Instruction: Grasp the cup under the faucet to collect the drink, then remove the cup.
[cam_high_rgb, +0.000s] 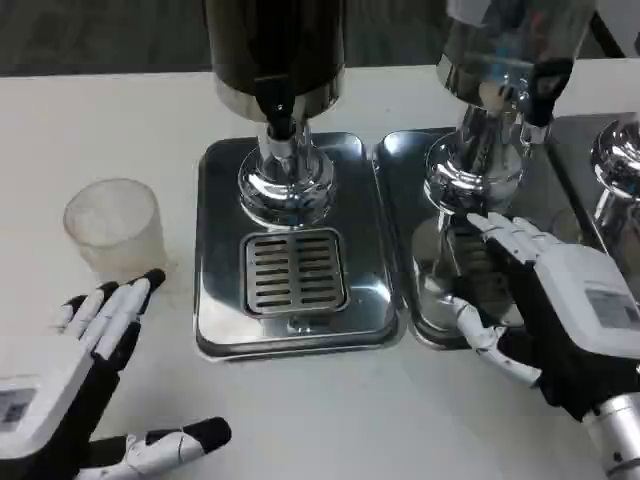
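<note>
A clear plastic cup stands on the white table, left of the drip tray and faucet. The left hand lies spread nearby, the right hand open. Likely light, crushable; grip mid-wall gently.

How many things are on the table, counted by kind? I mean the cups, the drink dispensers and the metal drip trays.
Cups: 1, the clear plastic cup.
Drink dispensers: 3, the dark one, the clear one, and one cut off by the right edge.
Metal drip trays: 3, left, middle, right, partly visible.
Total: 7.
</note>
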